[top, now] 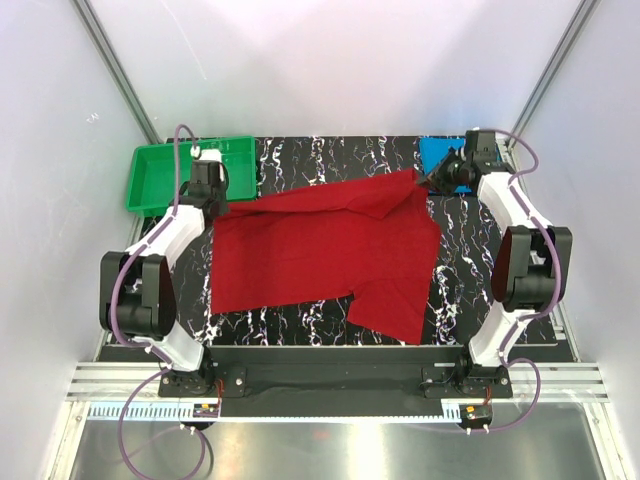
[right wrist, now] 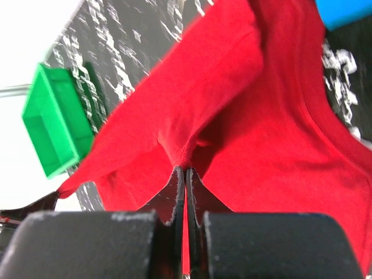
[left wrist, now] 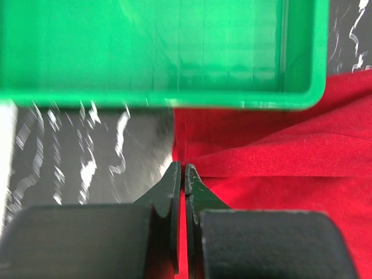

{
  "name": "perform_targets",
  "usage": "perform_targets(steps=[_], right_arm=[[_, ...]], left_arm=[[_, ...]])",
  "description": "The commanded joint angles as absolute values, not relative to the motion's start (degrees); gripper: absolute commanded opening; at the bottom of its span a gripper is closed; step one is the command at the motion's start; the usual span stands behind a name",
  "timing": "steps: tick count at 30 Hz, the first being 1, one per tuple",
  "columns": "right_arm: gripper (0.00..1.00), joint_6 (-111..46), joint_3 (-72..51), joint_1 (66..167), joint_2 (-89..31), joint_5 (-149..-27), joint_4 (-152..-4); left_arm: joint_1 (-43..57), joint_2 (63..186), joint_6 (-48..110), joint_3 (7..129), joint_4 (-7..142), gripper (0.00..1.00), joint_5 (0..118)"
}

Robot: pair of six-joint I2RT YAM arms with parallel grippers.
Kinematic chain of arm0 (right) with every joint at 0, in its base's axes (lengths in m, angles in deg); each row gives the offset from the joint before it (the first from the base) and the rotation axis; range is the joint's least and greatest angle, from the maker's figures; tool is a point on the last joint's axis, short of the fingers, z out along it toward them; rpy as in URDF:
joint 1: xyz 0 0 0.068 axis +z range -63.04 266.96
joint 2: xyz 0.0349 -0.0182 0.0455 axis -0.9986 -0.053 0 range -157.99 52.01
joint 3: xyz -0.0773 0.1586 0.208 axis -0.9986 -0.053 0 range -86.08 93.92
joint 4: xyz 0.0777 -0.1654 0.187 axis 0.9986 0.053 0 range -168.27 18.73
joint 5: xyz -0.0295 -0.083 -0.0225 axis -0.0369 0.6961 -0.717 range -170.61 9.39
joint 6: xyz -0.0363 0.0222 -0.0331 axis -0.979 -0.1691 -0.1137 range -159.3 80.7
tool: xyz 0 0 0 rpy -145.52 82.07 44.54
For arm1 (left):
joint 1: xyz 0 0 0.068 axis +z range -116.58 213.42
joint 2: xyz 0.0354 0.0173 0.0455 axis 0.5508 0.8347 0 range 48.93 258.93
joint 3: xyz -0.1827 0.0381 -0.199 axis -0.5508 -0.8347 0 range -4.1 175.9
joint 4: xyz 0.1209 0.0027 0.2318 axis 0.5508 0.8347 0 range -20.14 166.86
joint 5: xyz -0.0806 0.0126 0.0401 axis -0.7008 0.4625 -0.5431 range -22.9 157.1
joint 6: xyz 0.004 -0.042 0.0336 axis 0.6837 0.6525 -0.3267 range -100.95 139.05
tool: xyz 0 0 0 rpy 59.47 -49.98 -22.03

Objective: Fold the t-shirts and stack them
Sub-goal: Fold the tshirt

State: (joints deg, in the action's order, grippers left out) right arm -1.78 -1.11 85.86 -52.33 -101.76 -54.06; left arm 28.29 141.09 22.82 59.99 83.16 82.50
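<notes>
On black marbled table (top: 465,270), white walls (top: 330,60) | left tool (top: 222,208), right tool (top: 424,181) pinching red t-shirt (top: 320,250)

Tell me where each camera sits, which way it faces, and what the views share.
Top external: above and behind the bases, looking down at the table; left arm and right arm show.
Left wrist: on the left arm, looking past the left end effector toward the green tray.
Right wrist: on the right arm, looking past the right end effector over the red t-shirt.
Shared: all three show the red t-shirt and green tray.
</notes>
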Motion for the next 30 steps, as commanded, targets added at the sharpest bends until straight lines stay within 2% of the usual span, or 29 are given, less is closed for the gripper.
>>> perform_targets(steps=[1,7,18,23,30], right_arm=[[0.00,-0.5,-6.1,86.3,-49.1,-102.5,-53.4],[0.00,-1.4,-11.9,86.7,-51.1,-102.7,-54.5],[0.00,-2.5,-14.2,90.4,-57.7,-96.9,-45.9],[0.00,-1.9,-16.8,90.5,-58.5,-92.7,-42.0],[0.00,0.5,-26.2,90.7,-52.0,-88.5,-40.5]], left_arm=[[28.8,138.4,34.1,58.6,87.9,0.00,82.1],[28.7,138.0,49.7,52.3,88.9,0.00,73.9],[29.7,143.0,67.5,48.3,95.7,0.00,73.8],[30.2,143.4,70.6,45.2,98.0,0.00,74.6],[30.8,139.9,73.7,41.3,103.3,0.00,77.6]])
